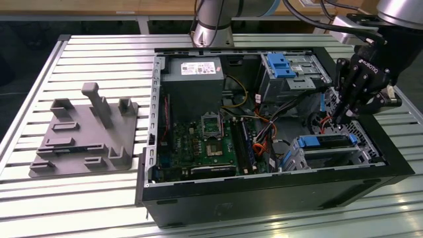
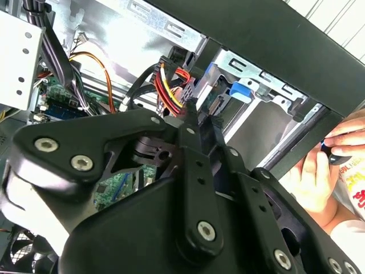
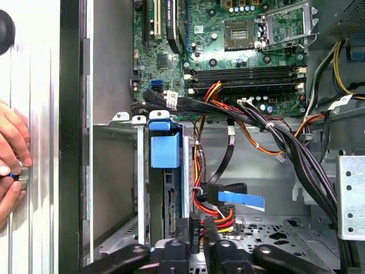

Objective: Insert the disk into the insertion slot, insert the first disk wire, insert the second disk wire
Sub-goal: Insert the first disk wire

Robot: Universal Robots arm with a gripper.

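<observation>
The disk [image 3: 172, 200], with its blue carrier bracket [image 3: 164, 142], sits inside the silver insertion slot [image 3: 114, 188] at the case's front corner. In the exterior view the disk [image 1: 325, 141] is in the slot [image 1: 360, 157], just below my gripper [image 1: 341, 119]. My gripper [image 3: 197, 244] is shut on the black plug of a red, yellow and black disk wire [image 3: 201, 212], right at the disk's connector edge. In the second wrist view the gripper [image 2: 191, 111] pinches that wire [image 2: 170, 85]. A black flat wire with a blue tab [image 3: 240, 198] lies loose nearby.
A person's hand [image 3: 11, 154] rests outside the case wall, close to the slot. Wire bundles [image 3: 268, 137] cross above the cage. The taller bay with a blue latch [image 1: 284, 64], motherboard [image 1: 205, 144] and power supply [image 1: 191, 69] fill the case. A grey fixture [image 1: 86, 134] stands at the exterior view's left.
</observation>
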